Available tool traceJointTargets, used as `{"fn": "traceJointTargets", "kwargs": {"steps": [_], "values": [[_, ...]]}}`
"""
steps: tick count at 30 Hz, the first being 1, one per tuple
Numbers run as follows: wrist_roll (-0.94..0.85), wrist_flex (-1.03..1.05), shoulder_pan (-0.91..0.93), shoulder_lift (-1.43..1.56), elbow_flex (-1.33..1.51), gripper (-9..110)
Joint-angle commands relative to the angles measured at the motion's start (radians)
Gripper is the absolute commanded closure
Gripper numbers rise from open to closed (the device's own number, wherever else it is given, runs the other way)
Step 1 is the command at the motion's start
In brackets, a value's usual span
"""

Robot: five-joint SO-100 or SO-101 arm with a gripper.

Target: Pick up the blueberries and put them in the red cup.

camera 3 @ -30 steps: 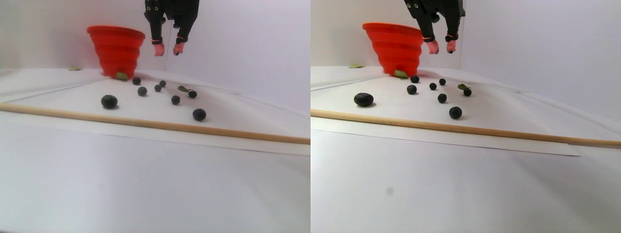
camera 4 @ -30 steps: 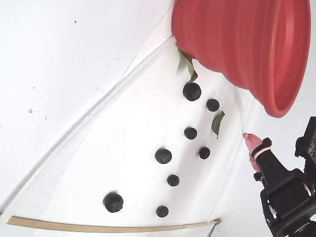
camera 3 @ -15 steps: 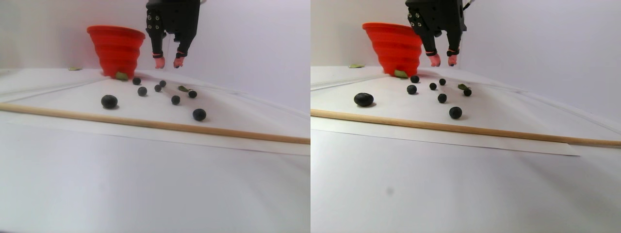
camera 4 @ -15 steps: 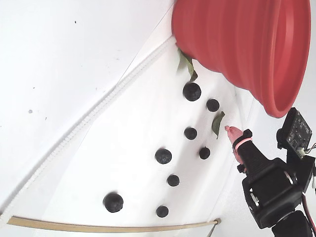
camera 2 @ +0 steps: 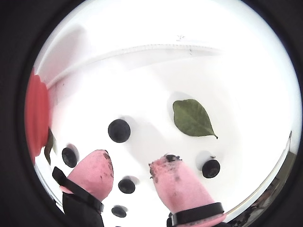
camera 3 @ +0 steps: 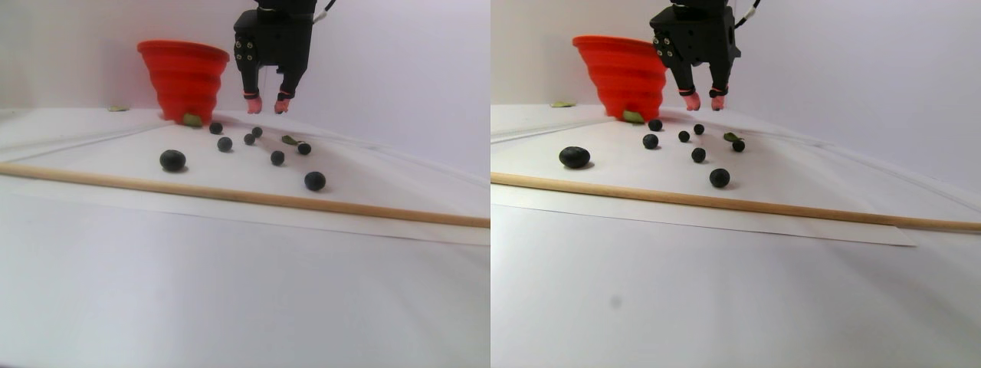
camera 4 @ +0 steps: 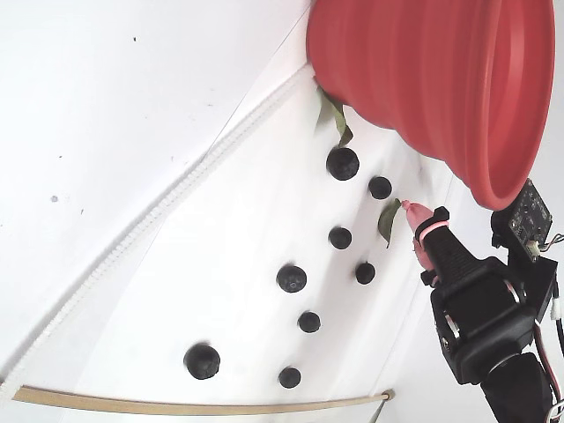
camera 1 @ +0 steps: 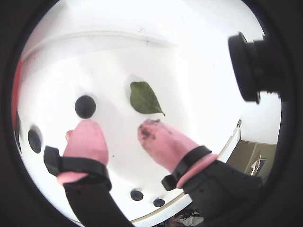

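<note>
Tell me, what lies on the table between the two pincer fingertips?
In a wrist view, only bare white table shows between the pink fingertips of the open pincer. A green leaf lies beyond the gap, a blueberry beside it.

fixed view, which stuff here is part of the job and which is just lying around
Part of the job:
blueberries, eight loose on the white sheet
red cup
gripper, open and empty

Just lying about:
green leaf beside the pink fingertip
leaf at the cup's base
wooden stick
</note>
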Motion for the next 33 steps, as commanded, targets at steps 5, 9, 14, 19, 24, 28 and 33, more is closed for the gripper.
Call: {"fn": "traceJointTargets", "kwargs": {"steps": [5,9,14,19,24,28,33], "values": [[0.02,-0.04,-0.009,-0.021,-0.098,85],[0.032,-0.054,-0.014,-0.054,-0.115,85],[0.038,-0.063,-0.018,-0.084,-0.127,84],[0.049,-0.078,-0.02,-0.11,-0.138,84],[0.066,-0.086,-0.028,-0.126,-0.15,84],[0.072,-0.094,-0.034,-0.133,-0.152,84],[0.081,-0.109,-0.038,-0.15,-0.153,84]]}}
